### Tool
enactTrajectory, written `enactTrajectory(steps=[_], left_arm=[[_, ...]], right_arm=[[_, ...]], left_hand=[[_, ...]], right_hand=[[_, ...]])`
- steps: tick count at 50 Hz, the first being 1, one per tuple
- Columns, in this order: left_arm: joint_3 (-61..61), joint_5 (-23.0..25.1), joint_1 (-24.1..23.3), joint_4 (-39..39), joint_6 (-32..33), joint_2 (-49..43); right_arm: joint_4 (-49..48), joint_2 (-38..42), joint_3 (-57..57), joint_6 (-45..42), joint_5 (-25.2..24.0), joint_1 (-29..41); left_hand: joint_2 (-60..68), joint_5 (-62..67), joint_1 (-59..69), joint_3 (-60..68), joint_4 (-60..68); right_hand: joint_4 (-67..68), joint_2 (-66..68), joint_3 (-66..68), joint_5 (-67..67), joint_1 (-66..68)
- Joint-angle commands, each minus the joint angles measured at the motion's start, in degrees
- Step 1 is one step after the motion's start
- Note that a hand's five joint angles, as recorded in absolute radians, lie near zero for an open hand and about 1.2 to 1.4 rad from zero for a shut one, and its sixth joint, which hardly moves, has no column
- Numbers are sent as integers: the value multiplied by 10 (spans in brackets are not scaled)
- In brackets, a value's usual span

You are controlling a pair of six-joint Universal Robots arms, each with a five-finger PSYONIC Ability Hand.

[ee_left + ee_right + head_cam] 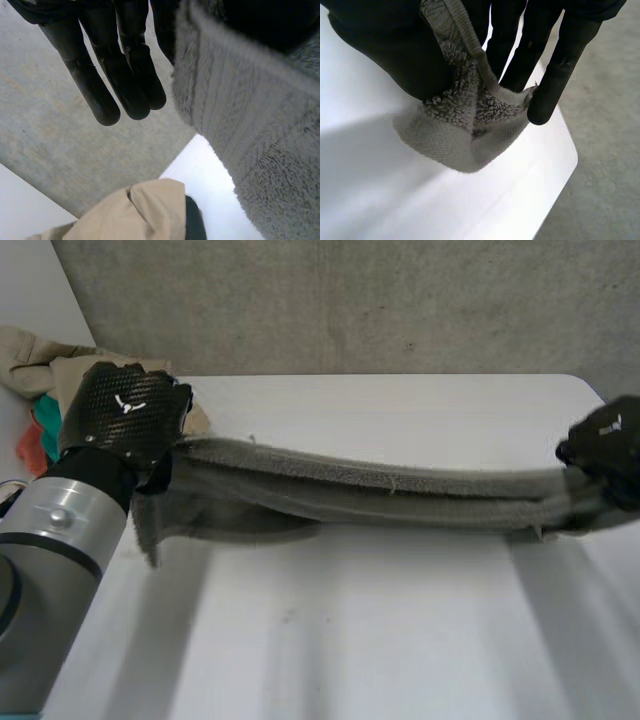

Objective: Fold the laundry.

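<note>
A grey towel (380, 495) is stretched lengthwise between my two hands, bunched into a long band and sagging a little above the white table (350, 640). My left hand (125, 410) holds its left end, and a flap hangs down below that hand. In the left wrist view the towel (250, 125) runs beside straight fingers (100, 75), pinched at the thumb side. My right hand (610, 445) grips the right end. There the thumb and fingers (555, 75) pinch a folded corner of the towel (465, 130).
A pile of beige and coloured clothes (40, 370) lies at the table's back left corner, just behind my left hand; beige cloth (140, 210) lies below the fingertips. A grey wall lies beyond the table's far edge (400, 377).
</note>
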Motion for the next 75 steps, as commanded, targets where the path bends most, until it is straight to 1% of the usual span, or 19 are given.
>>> enactTrajectory(steps=[1, 6, 9, 14, 17, 20, 21, 23, 26, 31, 39, 46, 48, 49, 53, 55, 60, 66, 75], left_arm=[[10, 6, 3, -65, 15, -106], [77, 4, 19, -58, 71, -236], [172, 4, 33, -49, 118, -308], [337, 9, 36, 6, 180, -357], [425, 22, 42, 107, 202, -364], [458, 34, 42, 223, 205, -357], [462, 37, 42, 267, 205, -349], [455, 38, 39, 276, 205, -337], [427, 35, 36, 245, 204, -324], [335, 34, 36, 189, 187, -316], [191, 34, 35, 183, 121, -321], [103, 30, 23, 179, 104, -345], [91, 29, 20, 179, 101, -345], [84, 29, 19, 179, 101, -340], [52, 29, 16, 178, 101, -319], [35, 31, 17, 178, 100, -294], [12, 32, 17, 179, 99, -266], [2, 31, 18, 179, 98, -255], [0, 31, 17, 179, 97, -255]], right_arm=[[-17, 5, 78, -60, 4, 2], [-115, 101, 43, -18, 17, 9], [-180, 143, -21, 33, 46, 19], [-295, 194, -143, 103, 110, 50], [-431, 204, -197, 134, 135, 75], [-636, 189, -185, 152, 147, 80], [-664, 186, -182, 152, 148, 80], [-711, 173, -162, 150, 146, 84], [-690, 168, -149, 150, 141, 85], [-574, 173, -103, 157, 126, 85], [-511, 199, 23, 162, 76, 79], [-468, 226, 88, 162, 76, 78], [-446, 224, 94, 162, 74, 78], [-419, 223, 97, 162, 72, 76], [-347, 215, 91, 164, 65, 57], [-324, 200, 85, 167, 60, 48], [-256, 149, 43, 208, 28, 32], [-168, 151, -15, 223, 12, 22], [-160, 206, -78, 213, 6, 28]], left_hand=[[112, 136, 135, 114, 110], [112, 136, 135, 114, 110], [112, 136, 135, 114, 110], [112, 136, 135, 114, 110], [112, 136, 135, 114, 110], [112, 136, 135, 114, 110], [112, 136, 135, 114, 110], [112, 136, 135, 114, 110], [112, 136, 135, 114, 110], [112, 136, 135, 114, 110], [112, 136, 135, 114, 110], [112, 136, 135, 114, 110], [112, 136, 135, 114, 110], [112, 136, 135, 114, 110], [112, 136, 135, 114, 110], [112, 136, 135, 114, 110], [112, 136, 135, 114, 110], [112, 136, 135, 114, 110], [112, 136, 135, 114, 110]], right_hand=[[112, 129, 121, 141, 168], [112, 129, 121, 141, 168], [112, 129, 121, 141, 168], [112, 129, 121, 141, 168], [112, 129, 121, 141, 168], [112, 129, 121, 141, 168], [112, 129, 121, 141, 168], [112, 129, 121, 141, 168], [112, 129, 121, 141, 168], [112, 129, 121, 141, 168], [112, 129, 121, 141, 168], [112, 129, 121, 141, 168], [7, 24, 16, 36, 63], [-143, -126, -134, -114, -88], [-418, -401, -409, -389, -362], [-456, -439, -447, -427, -400], [-458, -441, -449, -429, -402], [-434, -417, -425, -405, -378], [-404, -387, -395, -375, -348]])
